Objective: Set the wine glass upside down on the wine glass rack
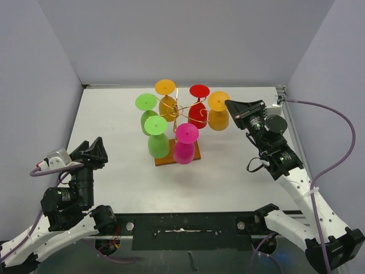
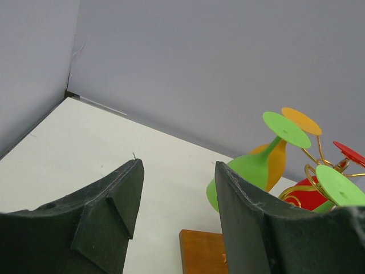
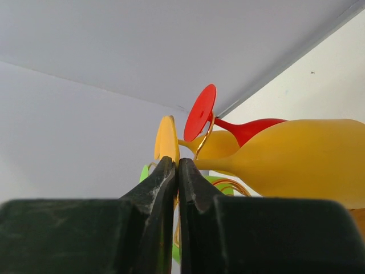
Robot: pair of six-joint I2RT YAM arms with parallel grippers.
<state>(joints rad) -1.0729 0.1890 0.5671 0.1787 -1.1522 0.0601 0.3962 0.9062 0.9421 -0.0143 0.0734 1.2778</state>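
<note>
While upside down beside the rack (image 1: pixel 164 161), yellow wine glass (image 1: pixel 219 119), foot in pinch of right tool (image 1: pixel 229 105); left tool (image 2: pixel 177 171) spread.

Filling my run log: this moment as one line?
rack: five glasses upside down | left claw: open, empty | right claw: shut, by yellow glass

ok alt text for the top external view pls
A gold wire wine glass rack on a wooden base stands centre frame, five coloured glasses hanging upside down from it. The right pincer, shut, points its tip at a yellow glass's foot; the left pincer sits open at the near left.
</note>
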